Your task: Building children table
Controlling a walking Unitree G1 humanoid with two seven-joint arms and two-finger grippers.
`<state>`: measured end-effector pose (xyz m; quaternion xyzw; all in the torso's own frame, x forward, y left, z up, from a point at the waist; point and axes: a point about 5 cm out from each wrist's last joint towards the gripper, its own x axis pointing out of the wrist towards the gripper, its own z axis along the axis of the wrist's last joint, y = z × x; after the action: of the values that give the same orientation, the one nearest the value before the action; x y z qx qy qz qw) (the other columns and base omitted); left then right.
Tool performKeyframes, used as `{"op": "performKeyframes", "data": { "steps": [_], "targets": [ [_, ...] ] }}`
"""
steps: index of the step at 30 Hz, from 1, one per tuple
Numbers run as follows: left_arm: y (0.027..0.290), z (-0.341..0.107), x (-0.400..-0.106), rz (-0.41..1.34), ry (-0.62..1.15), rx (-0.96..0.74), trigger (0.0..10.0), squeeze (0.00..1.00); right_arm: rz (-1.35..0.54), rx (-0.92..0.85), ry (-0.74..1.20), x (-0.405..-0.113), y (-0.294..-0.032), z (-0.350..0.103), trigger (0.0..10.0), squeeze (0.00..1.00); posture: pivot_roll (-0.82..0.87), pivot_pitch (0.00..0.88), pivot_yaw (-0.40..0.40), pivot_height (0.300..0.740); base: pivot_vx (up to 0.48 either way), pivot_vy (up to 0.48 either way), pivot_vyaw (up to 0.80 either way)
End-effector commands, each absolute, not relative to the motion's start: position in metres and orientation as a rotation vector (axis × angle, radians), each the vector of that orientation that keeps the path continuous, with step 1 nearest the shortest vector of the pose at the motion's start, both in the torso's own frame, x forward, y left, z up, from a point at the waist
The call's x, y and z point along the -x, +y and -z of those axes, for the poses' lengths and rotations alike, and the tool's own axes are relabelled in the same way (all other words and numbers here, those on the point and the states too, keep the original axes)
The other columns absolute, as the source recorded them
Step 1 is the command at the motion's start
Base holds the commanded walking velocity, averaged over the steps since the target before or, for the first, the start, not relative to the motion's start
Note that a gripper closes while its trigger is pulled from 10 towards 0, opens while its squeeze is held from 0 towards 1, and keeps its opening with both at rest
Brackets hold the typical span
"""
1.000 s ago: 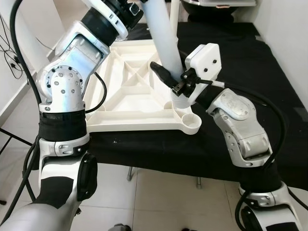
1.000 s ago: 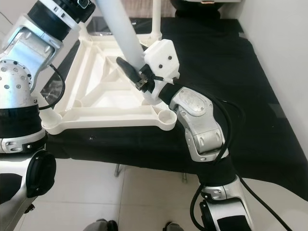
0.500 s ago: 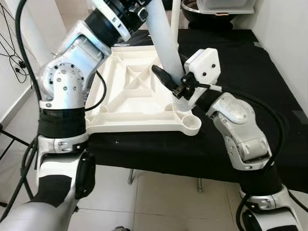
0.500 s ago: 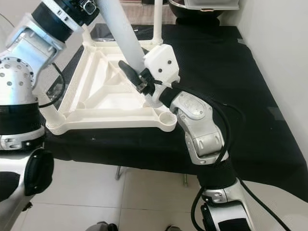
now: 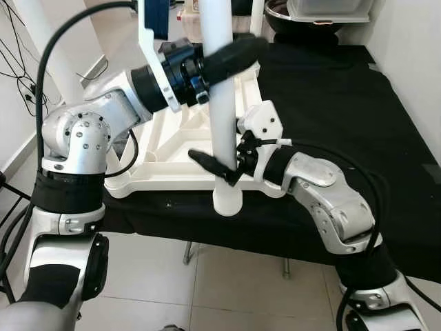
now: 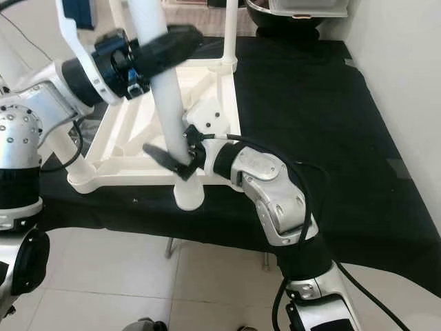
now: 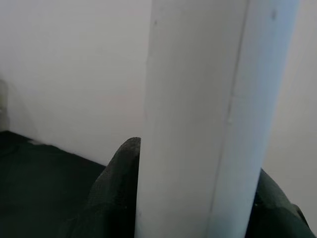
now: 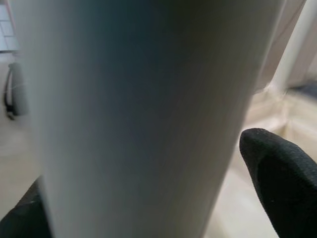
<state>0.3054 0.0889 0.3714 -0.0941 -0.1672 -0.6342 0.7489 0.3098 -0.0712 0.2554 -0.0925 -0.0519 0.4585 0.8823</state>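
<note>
White table leg [image 5: 222, 103] upright, left gripper [image 5: 231, 55] clamped high on it, right gripper [image 5: 219, 167] gripping low, white tabletop frame [image 5: 165, 148] upside down on black-covered table [image 5: 324, 89].

No lettering, label, brand or number can be read — not on any surface.

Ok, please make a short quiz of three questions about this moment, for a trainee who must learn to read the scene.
1. True or false: the white leg stands nearly upright.
2. Which tool holds the leg higher up? A) left tool B) right tool
3. Fill the gap: the upside-down tabletop lies on a ____ cloth.

Key:
1. True. Its lower end hangs free in front of the tabletop's near edge; it is not seated in a socket.
2. A. The left tool grips near the top, the right tool close to the bottom.
3. Black.
</note>
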Motion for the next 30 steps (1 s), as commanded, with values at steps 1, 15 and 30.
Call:
{"op": "performKeyframes", "data": {
  "steps": [1,15,30],
  "targets": [
    [0.064,-0.374,-0.292,1.586,-0.380,0.225,0.0,0.00,-1.044,0.139,-0.050,-0.303,-0.046,-0.249,10.0,0.00,0.06,0.107,0.015,0.740,0.000,0.000,0.00],
    [0.049,-0.375,-0.295,1.666,-0.392,0.189,0.0,0.00,-1.132,-0.110,0.066,-0.290,-0.017,-0.239,0.0,0.00,0.05,0.109,0.016,0.740,0.000,0.000,0.00],
    [0.043,-0.385,-0.301,1.638,-0.467,0.216,0.0,0.00,-1.135,-0.089,0.035,-0.289,-0.010,-0.238,0.0,0.00,0.06,0.109,0.016,0.740,0.000,0.000,0.00]
  ]
}}
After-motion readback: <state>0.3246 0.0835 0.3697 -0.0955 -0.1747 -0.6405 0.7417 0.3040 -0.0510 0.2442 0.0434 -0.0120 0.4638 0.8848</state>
